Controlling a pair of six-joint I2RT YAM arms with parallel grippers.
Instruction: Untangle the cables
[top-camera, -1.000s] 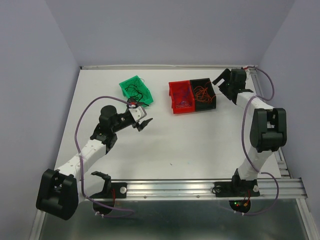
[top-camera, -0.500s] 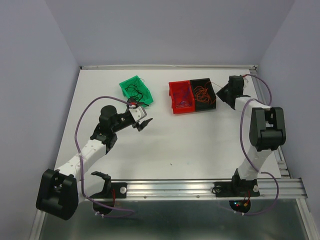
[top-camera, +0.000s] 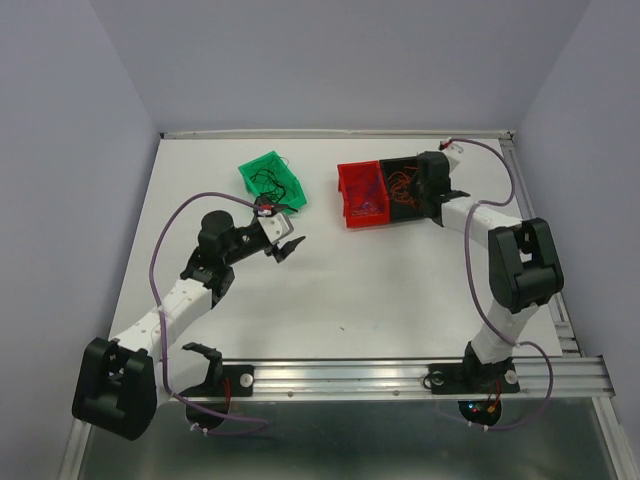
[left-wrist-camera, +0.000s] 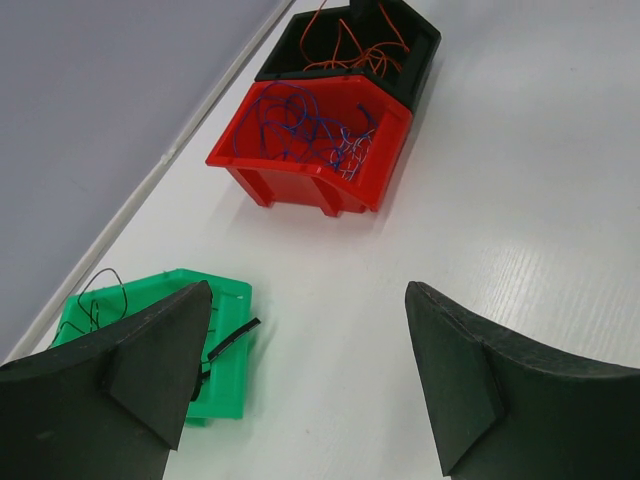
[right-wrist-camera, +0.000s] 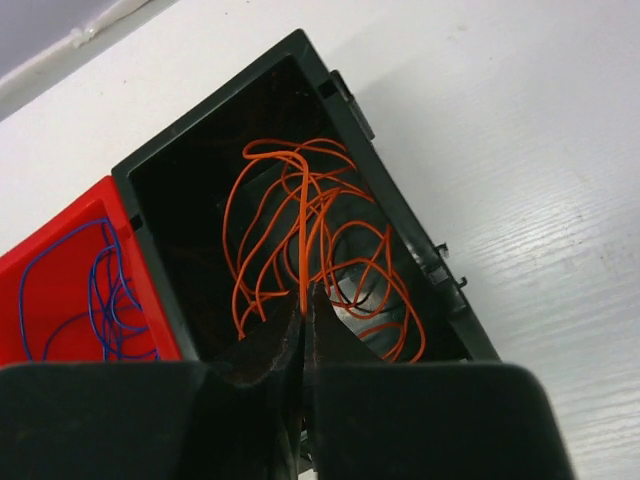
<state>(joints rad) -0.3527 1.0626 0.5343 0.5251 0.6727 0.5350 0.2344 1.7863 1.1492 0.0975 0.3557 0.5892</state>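
Right gripper (right-wrist-camera: 303, 325): you are pinching an orange cable (right-wrist-camera: 303, 250) inside the black bin (right-wrist-camera: 185, 230).
Left gripper (left-wrist-camera: 307, 300): you are holding it spread near the green bin (left-wrist-camera: 225, 390).
Blue cables (left-wrist-camera: 300, 125): sitting in the red bin (left-wrist-camera: 300, 185).

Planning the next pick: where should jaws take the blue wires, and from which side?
Probably pinch the raised loops of the blue wires, coming down through the open top of the red bin; its walls block any sideways approach.
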